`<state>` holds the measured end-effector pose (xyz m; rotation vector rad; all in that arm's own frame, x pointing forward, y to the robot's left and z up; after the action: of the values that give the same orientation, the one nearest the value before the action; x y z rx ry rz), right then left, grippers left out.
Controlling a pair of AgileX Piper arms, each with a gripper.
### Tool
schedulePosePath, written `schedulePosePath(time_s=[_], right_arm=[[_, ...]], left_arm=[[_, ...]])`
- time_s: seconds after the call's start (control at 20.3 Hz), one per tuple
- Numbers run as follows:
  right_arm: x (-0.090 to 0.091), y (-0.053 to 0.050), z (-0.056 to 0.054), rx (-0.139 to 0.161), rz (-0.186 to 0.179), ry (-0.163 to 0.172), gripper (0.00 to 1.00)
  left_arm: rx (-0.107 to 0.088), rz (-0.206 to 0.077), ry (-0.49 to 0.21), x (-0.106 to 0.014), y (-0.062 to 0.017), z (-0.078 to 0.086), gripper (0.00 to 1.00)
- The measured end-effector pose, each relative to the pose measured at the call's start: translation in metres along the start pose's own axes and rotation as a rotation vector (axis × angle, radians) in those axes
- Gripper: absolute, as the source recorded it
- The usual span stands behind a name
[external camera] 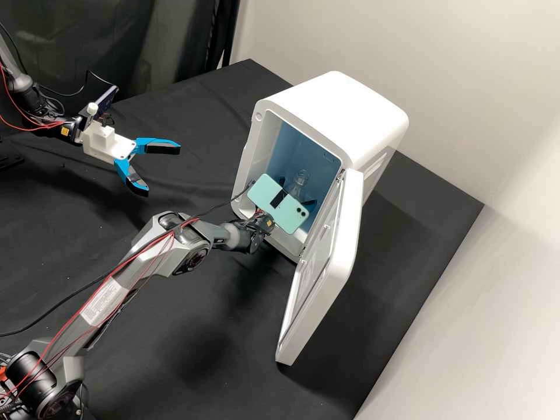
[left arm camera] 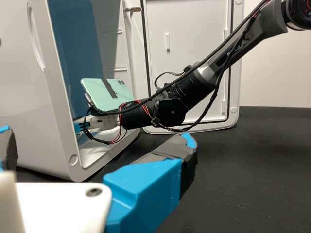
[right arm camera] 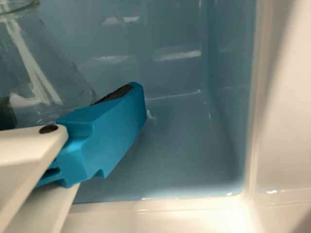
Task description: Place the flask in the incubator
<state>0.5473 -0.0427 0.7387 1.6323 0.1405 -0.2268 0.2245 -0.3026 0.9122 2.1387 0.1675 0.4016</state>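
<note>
A clear glass flask point(external camera: 300, 179) stands inside the open white incubator point(external camera: 356, 111). The right pincer point(left arm camera: 86, 127) reaches in beside it; I cannot tell whether it is gripping. The left pincer point(external camera: 160, 168) hangs spread wide above the counter point(external camera: 192, 326), well apart. The flask is probably light, rigid, slippery and breakable, and its neck looks the safest place to hold.

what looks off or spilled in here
Nothing stands out: the clear glass flask stands upright inside the white blue-lined incubator, its door hangs open, and no spill shows.
</note>
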Motion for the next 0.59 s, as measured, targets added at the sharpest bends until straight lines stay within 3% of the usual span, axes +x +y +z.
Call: schedulePosePath(time_s=[0.1,0.59], right_arm=[[-0.0001,0.0009,0.0005,0.015,0.003,0.001,0.00],[-0.0006,0.0036,0.0046,0.013,0.006,-0.005,0.00]], left_arm=[[0.000,0.000,0.000,0.0000,0.0000,0.0000,1.00],[0.000,0.000,0.000,0.0000,0.0000,0.0000,1.00]])
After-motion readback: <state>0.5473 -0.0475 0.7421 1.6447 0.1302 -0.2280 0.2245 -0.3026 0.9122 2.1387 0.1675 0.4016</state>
